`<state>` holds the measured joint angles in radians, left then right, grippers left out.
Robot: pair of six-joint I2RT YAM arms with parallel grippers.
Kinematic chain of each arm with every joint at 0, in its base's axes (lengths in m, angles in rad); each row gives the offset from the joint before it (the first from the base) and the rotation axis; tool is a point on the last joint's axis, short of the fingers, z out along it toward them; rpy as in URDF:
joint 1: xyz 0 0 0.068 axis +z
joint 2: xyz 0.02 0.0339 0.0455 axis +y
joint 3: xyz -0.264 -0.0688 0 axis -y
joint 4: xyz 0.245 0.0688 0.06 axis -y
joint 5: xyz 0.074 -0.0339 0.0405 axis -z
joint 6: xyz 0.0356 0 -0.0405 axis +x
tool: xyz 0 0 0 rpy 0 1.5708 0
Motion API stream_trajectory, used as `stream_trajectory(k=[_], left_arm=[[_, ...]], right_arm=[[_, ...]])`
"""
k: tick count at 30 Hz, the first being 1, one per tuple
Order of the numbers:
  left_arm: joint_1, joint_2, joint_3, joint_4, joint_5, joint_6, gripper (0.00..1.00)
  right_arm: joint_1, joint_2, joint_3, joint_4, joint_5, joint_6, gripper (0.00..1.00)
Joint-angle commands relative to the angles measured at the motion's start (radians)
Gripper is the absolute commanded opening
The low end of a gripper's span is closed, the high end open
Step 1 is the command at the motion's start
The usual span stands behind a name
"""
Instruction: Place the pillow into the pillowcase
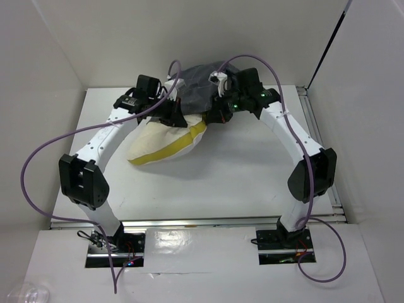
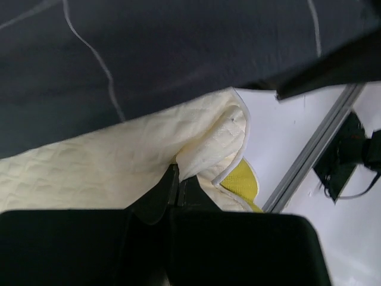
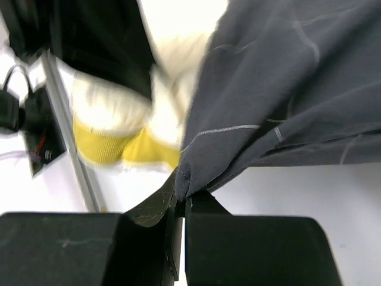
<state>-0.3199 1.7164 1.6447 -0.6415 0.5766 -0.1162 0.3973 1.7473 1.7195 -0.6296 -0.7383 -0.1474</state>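
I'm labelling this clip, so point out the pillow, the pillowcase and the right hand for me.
pillow (image 1: 158,140), top external view, cream body beside the yellow band.
pillowcase (image 3: 280,89), right wrist view, middle of the dark cloth.
right hand (image 3: 181,193), right wrist view, between its shut fingertips.

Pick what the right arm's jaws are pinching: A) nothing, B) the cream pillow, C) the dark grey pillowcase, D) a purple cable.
C: the right wrist view shows the right jaws shut on a folded edge of the pillowcase, with the pillow off to the side.
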Motion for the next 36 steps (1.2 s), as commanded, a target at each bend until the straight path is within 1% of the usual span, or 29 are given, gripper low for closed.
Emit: stream_trajectory(k=[1,2,5,7,10,16,17,19,21,23,26,27,28,29,30,31,33,35,36], left_arm=[[0.01,-0.037,-0.005,0.244,-0.141,-0.054,0.0],[0.01,-0.037,0.004,0.258,-0.164,-0.054,0.0],[0.028,-0.028,0.013,0.282,-0.21,-0.077,0.0],[0.039,-0.017,0.014,0.282,-0.231,-0.091,0.0],[0.048,-0.006,0.035,0.282,-0.274,-0.109,0.0],[0.036,0.034,0.026,0.282,-0.308,-0.128,0.0],[0.025,0.034,0.017,0.282,-0.308,-0.128,0.0],[0.015,0.054,0.007,0.282,-0.308,-0.128,0.0],[0.005,0.063,0.007,0.293,-0.308,-0.137,0.0],[-0.007,0.075,0.007,0.293,-0.308,-0.137,0.0],[-0.028,0.098,0.026,0.275,-0.288,-0.123,0.0],[-0.044,0.098,0.035,0.275,-0.288,-0.113,0.0],[-0.044,0.098,0.035,0.261,-0.288,-0.1,0.0],[-0.057,0.098,0.023,0.252,-0.297,-0.091,0.0],[-0.057,0.089,0.004,0.252,-0.297,-0.08,0.0],[-0.057,0.077,-0.044,0.261,-0.297,-0.08,0.0],[-0.077,0.046,-0.089,0.261,-0.297,-0.068,0.0],[-0.077,0.013,-0.161,0.261,-0.297,-0.04,0.0],[-0.077,0.0,-0.186,0.261,-0.297,-0.04,0.0]], right_arm=[[0.038,-0.019,0.089,-0.281,-0.208,-0.108,0.0],[0.038,-0.008,0.098,-0.365,-0.208,-0.128,0.0],[0.038,0.006,0.089,-0.481,-0.217,-0.208,0.0],[0.038,0.006,0.072,-0.496,-0.242,-0.227,0.0],[0.038,-0.003,0.09,-0.496,-0.294,-0.218,0.0],[0.071,0.083,0.284,-0.498,-0.343,-0.147,0.0],[0.08,0.102,0.328,-0.475,-0.343,-0.123,0.0],[0.08,0.118,0.367,-0.453,-0.352,-0.113,0.0],[0.089,0.129,0.391,-0.418,-0.352,-0.077,0.0],[0.098,0.138,0.391,-0.418,-0.342,-0.077,0.0],[0.109,0.129,0.327,-0.418,-0.319,-0.109,0.0],[0.109,0.115,0.29,-0.436,-0.319,-0.121,0.02],[0.109,0.115,0.281,-0.45,-0.303,-0.133,0.11],[0.109,0.115,0.281,-0.469,-0.293,-0.145,0.29],[0.1,0.115,0.281,-0.493,-0.283,-0.159,0.38],[0.1,0.115,0.307,-0.493,-0.27,-0.159,0.46],[0.069,0.115,0.342,-0.478,-0.227,-0.143,0.58],[0.043,0.115,0.393,-0.423,-0.191,-0.1,0.62],[0.01,0.124,0.406,-0.404,-0.191,-0.057,0.62]])
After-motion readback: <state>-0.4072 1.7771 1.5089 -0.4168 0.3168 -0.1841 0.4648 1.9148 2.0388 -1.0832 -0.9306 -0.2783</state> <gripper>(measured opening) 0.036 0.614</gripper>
